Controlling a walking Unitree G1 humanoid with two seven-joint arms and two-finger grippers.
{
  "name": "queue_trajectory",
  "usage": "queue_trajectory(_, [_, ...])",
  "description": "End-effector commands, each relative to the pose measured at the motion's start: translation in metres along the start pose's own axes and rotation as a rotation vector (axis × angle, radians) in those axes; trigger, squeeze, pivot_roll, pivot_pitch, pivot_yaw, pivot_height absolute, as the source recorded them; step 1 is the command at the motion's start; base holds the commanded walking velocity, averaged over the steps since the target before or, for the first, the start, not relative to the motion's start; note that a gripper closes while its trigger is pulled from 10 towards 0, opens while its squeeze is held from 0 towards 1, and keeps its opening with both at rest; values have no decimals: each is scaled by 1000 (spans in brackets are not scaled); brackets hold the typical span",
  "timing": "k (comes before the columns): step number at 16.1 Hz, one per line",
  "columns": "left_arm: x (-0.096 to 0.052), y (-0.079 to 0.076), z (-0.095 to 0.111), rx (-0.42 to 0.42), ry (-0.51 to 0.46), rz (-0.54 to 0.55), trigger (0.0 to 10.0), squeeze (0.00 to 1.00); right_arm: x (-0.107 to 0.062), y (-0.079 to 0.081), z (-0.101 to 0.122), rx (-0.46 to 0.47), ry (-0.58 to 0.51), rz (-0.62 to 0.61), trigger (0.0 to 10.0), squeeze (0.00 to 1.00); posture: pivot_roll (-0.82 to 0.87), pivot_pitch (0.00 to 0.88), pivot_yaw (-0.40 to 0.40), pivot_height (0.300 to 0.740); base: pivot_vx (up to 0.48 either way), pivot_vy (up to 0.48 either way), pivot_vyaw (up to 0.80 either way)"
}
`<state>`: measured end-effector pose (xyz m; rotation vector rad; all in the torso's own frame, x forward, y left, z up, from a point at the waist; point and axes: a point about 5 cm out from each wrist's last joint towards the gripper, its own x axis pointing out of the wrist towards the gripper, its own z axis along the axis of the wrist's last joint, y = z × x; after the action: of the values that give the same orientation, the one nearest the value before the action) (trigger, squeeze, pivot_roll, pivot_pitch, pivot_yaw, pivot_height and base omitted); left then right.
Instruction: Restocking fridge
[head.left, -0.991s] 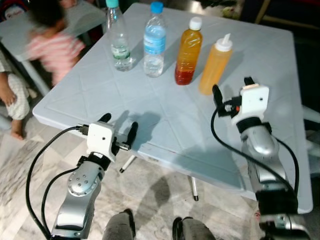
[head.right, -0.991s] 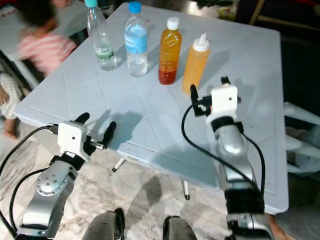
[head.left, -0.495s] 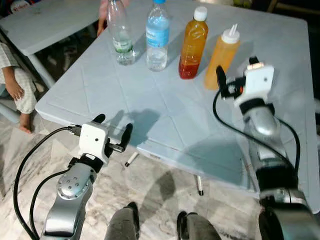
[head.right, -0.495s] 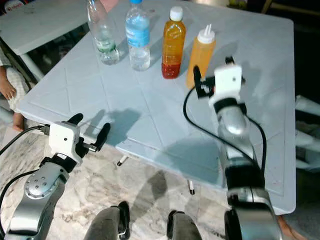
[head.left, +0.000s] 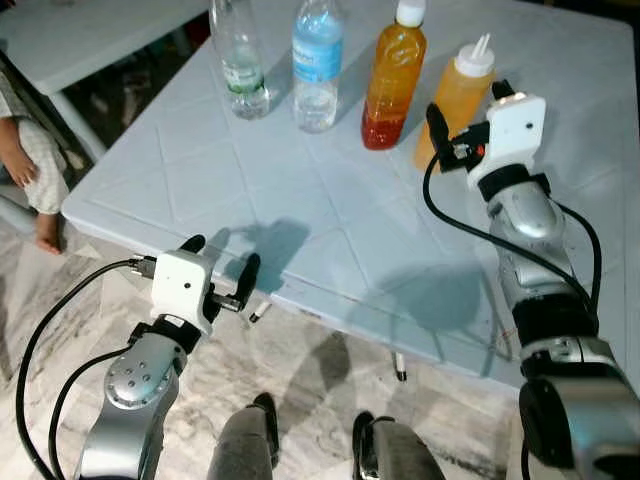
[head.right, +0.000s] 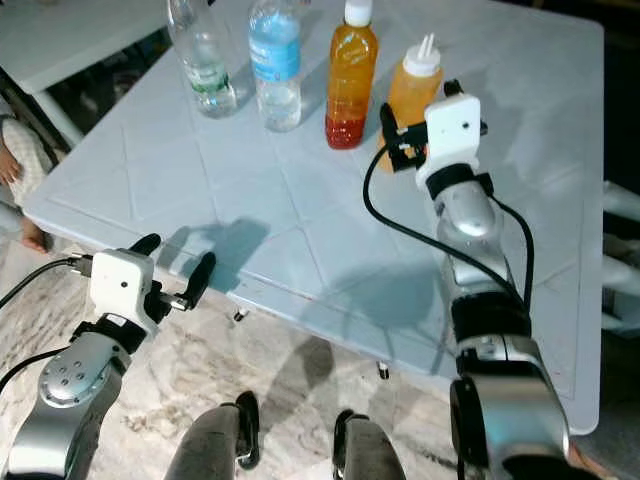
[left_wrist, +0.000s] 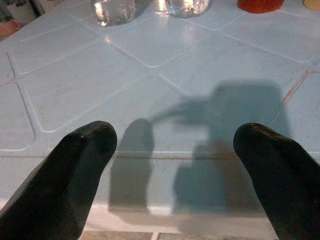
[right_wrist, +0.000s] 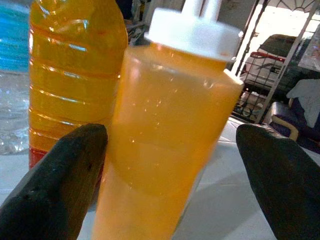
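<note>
Left eye view: a pale blue table (head.left: 330, 230) with four containers in a row along its far side, namely a clear bottle (head.left: 238, 62) with a green label, a water bottle (head.left: 314, 62) with a blue label, an orange juice bottle (head.left: 388, 78) with a white cap and red at its base, and a yellow squeeze bottle (head.left: 456, 102) with a white nozzle. Right gripper (head.left: 462, 120) raised over the table just at the squeeze bottle, black fingers spread to either side of it, not closed on it. Left gripper (head.left: 220, 268) low at the near table edge, fingers apart, nothing between them. At the left edge, part of a person (head.left: 28, 165), a leg and bare foot on the marble floor (head.left: 300, 390). Right eye view: same layout, the right arm (head.right: 470, 250) stretching across the table toward the squeeze bottle. Left wrist view: two black fingertips (left_wrist: 75, 165) wide apart, pointing at the table's near rim, their shadow on the surface, bases of the bottles beyond. Right wrist view: squeeze bottle (right_wrist: 170, 130) close up between widely parted fingers (right_wrist: 60, 175), the left one close beside its side, contact not clear; juice bottle (right_wrist: 70, 70) just behind it.
</note>
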<state>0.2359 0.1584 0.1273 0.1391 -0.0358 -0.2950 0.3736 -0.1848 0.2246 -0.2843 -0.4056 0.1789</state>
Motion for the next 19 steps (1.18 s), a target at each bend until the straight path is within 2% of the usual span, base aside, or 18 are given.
queue_trajectory(1, [-6, 2, 0, 2, 14, 3, 10000, 0, 5, -2, 4, -14, -15, 23, 10000, 0, 198, 278, 46, 740, 0, 0, 0])
queue_trajectory(8, [-6, 3, 0, 10, 26, 1, 10000, 0, 23, -5, 18, -31, -61, 74, 10000, 0, 197, 279, 47, 740, 0, 0, 0])
queue_trajectory(9, [-6, 2, 0, 9, 28, -1, 10000, 0, 23, -5, 18, -27, -66, 79, 3333, 0, 196, 279, 47, 740, 0, 0, 0])
queue_trajectory(10, [-5, 1, 0, 9, 29, -2, 10000, 0, 23, -5, 18, -25, -71, 83, 0, 0, 193, 281, 47, 740, 0, 0, 0])
queue_trajectory(16, [-2, -3, -1, 7, 32, -10, 10000, 0, 18, -2, 15, -40, -77, 104, 0, 0, 178, 278, 44, 740, 0, 0, 0])
queue_trajectory(17, [-2, -4, -2, 5, 32, -11, 10000, 0, 18, -2, 14, -42, -72, 102, 1333, 0, 176, 277, 43, 740, 0, 0, 0])
queue_trajectory(18, [-1, -5, -2, 4, 33, -12, 10000, 0, 18, -3, 14, -40, -69, 100, 4824, 0, 173, 276, 43, 740, 0, 0, 0])
queue_trajectory(19, [0, -5, -3, 4, 37, -13, 10000, 0, 18, 0, 14, -41, -65, 100, 8784, 0, 168, 273, 43, 740, 0, 0, 0])
